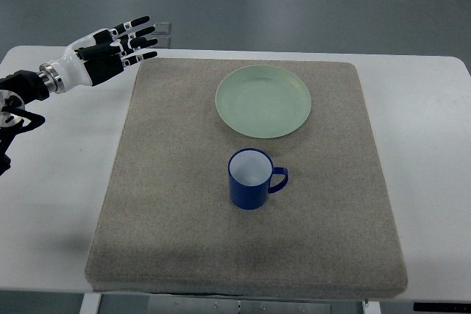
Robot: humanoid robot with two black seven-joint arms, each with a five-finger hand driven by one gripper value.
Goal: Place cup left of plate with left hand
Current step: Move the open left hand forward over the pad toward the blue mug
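Note:
A blue cup (252, 179) with a white inside stands upright on the grey mat (169, 204), its handle pointing right. Just behind it lies a pale green plate (263, 100), empty. My left hand (118, 45) hovers over the table's far left corner, well to the left of both and apart from them. Its black and white fingers (140, 34) are stretched out and hold nothing. The right hand does not show.
The mat lies on a white table (427, 145) with bare margins left and right. Grey floor lies beyond the far edge. A small metal bracket (163, 34) sits at the far edge behind my left hand.

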